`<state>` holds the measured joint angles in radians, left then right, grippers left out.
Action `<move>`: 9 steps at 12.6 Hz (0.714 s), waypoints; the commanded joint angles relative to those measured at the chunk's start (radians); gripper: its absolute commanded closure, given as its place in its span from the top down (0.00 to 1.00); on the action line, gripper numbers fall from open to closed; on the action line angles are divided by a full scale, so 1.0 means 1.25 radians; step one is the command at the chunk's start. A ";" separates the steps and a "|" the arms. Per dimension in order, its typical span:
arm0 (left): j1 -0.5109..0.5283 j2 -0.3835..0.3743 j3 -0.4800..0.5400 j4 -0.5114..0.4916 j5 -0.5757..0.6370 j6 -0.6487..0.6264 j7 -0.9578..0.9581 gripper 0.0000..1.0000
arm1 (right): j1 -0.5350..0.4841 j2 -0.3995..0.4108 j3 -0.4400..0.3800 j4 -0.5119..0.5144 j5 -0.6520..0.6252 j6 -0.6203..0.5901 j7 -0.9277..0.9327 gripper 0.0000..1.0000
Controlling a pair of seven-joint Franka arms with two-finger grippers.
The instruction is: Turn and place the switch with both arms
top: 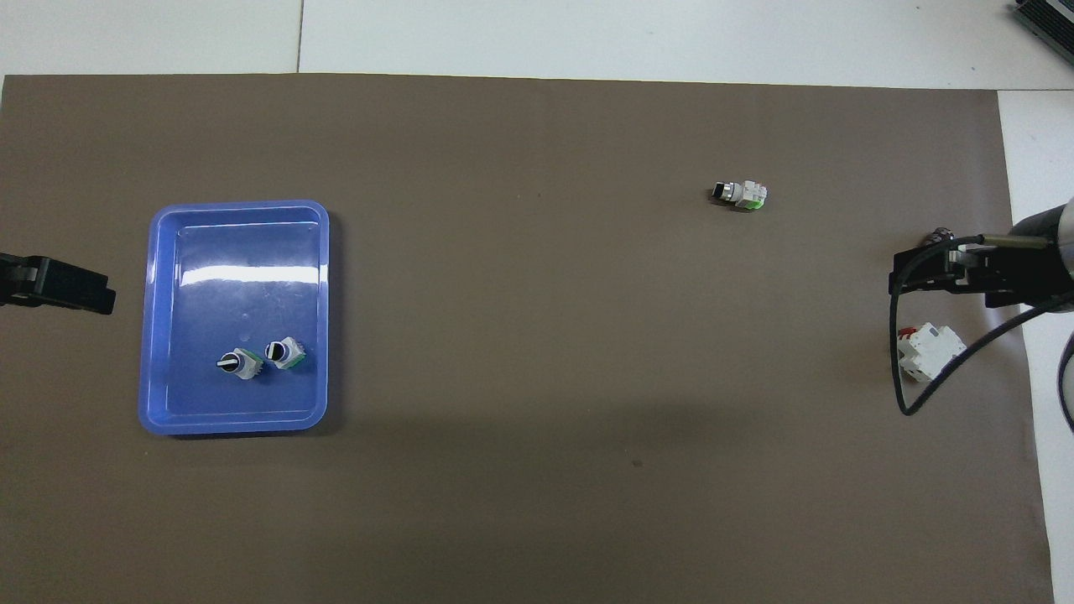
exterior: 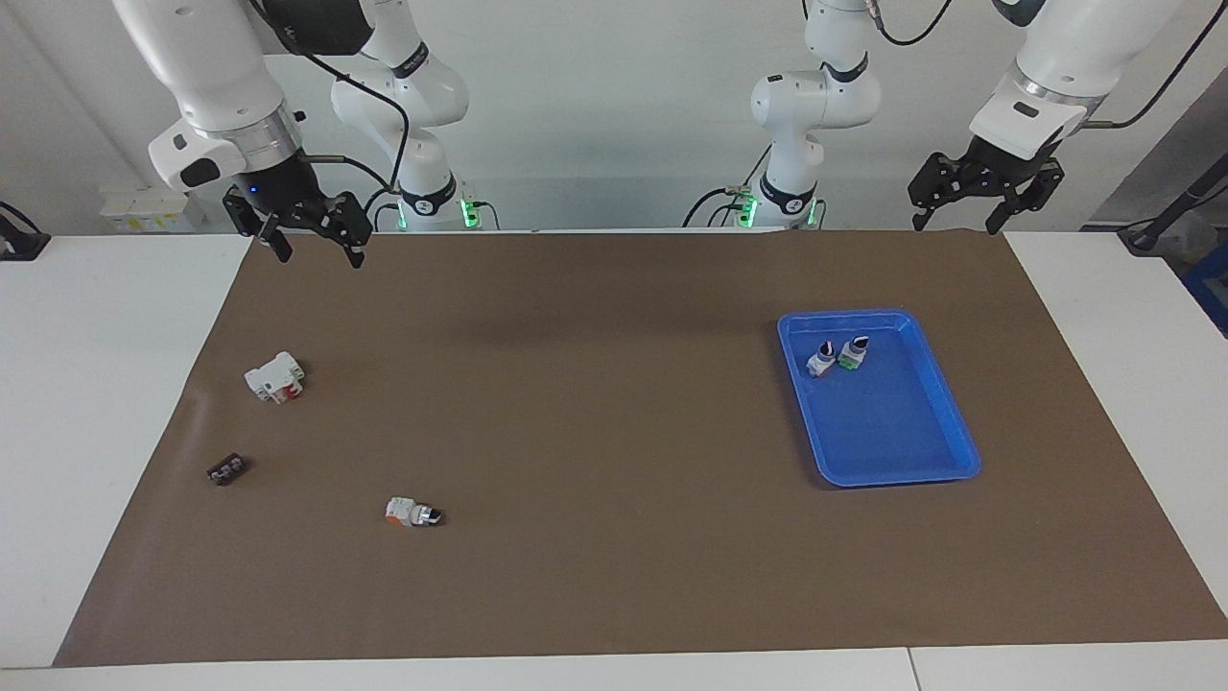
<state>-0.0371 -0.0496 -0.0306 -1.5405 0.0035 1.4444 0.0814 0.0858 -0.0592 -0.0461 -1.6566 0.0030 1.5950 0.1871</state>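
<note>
Step in hand: I judge the placing done for this piece. The switch (exterior: 851, 352) stands knob up in the blue tray (exterior: 945, 474), and neither of my grippers has anything in it.
Where the switch is: in the part of the tray nearer to me, just beside a like switch with a red-orange base (exterior: 820, 361), which is also upright. I cannot tell whether the two touch.
Left gripper (exterior: 959, 206): raised over the left arm's end of the brown mat (exterior: 614, 403), clear of the tray, fingers spread wide, holding nothing.
Right gripper (exterior: 317, 240): raised over the right arm's end of the mat, fingers spread wide, holding nothing.
Next move, as I judge it: a like switch with an orange end (exterior: 414, 512) lies on its side on the mat, toward the right arm's end and well apart from the tray. If it is next, my right gripper has to come down over it and pinch across the body. It then needs turning knob up and passing to my left gripper, which is the one by the tray.
Count, switches: three, two in the tray and one on the mat.
Count, trays: one.
Count, other parts on the mat: two, a white block with red on it (exterior: 275, 376) and a small dark piece (exterior: 226, 469), both toward the right arm's end.
Count, grippers: two.
</note>
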 commanded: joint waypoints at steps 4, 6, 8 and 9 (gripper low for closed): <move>-0.006 -0.030 0.004 -0.030 0.000 -0.007 -0.007 1.00 | 0.004 -0.009 -0.002 -0.002 -0.010 -0.005 -0.009 1.00; -0.005 -0.029 0.001 -0.029 -0.003 -0.003 -0.005 1.00 | 0.003 -0.008 -0.002 -0.001 -0.009 -0.005 -0.016 1.00; -0.006 -0.029 0.001 -0.029 -0.006 -0.004 -0.006 1.00 | 0.003 -0.009 -0.002 -0.001 -0.009 -0.005 -0.015 1.00; -0.006 -0.029 -0.001 -0.029 -0.006 -0.008 -0.005 1.00 | 0.003 -0.009 -0.002 -0.001 -0.007 -0.005 -0.015 1.00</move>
